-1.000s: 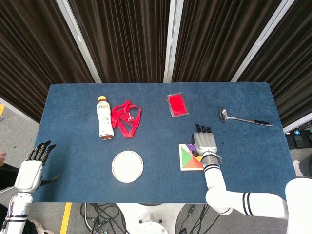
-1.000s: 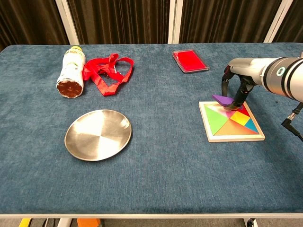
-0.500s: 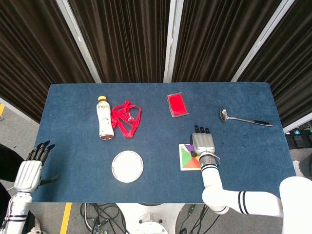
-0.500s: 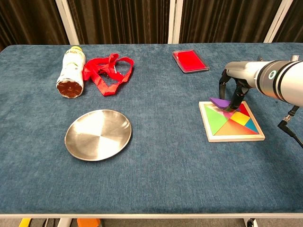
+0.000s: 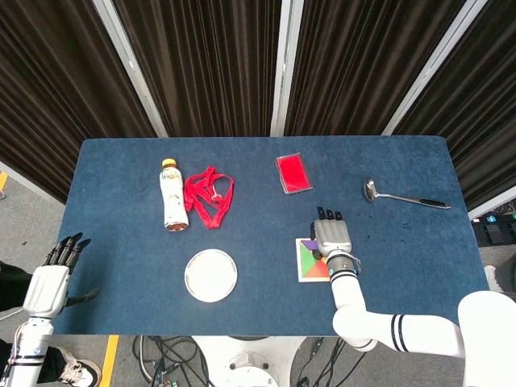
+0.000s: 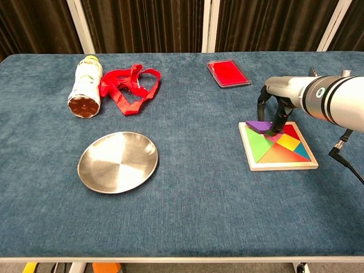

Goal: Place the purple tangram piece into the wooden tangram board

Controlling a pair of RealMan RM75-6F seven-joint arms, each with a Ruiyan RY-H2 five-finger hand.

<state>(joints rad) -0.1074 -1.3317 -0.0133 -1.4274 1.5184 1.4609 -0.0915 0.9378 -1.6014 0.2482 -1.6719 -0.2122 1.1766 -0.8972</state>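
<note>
Purple piece (image 6: 260, 125) lower, over board (image 6: 277, 163).

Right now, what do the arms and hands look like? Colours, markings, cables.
Both arms are glossy white. The right arm has black bands near the wrist, and a thin black cable trails off it. The right hand has a silver-grey back with dark fingers. The left hand is white-backed with black fingers.

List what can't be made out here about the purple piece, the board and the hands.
- Purple tangram piece: head view, almost all under the right hand.
- Wooden tangram board: chest view, fingers hide the far slot, so seating is unclear.
- Left hand: absent from chest view; small at the head view's edge.
</note>
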